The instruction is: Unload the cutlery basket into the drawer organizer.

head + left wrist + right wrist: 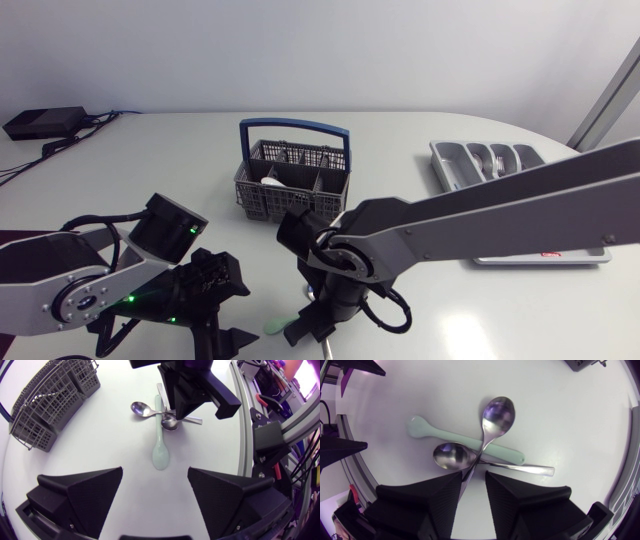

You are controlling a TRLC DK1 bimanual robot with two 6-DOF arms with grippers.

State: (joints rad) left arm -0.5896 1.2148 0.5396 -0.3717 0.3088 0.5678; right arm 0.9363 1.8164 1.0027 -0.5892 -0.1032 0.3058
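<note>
**Three Spoons Out, Basket and Organizer Yet to Be Settled**

Seen from overhead, the grey cutlery basket [262, 203] stands at centre frame on the white worktop [180, 150], with the drawer organizer [450, 172] well apart at upper right. The organizer already holds some cutlery, too small to count. The basket still shows a pale item, so by appearances the job is partly done.

Three pieces lie crossed on the worktop at lower centre: two steel spoons [487, 435] and one pale green spoon [450, 436]. None has reached the organizer.

The right pincer [474, 477] hangs over this pile with its fingers narrowly apart. One steel spoon's handle runs into the gap, and nothing visible shows it clamped. The left pincer [155, 471], at lower left of the overhead frame, stands wide apart and empty, facing the pile.

There are two arms, one basket and one organizer.
</note>
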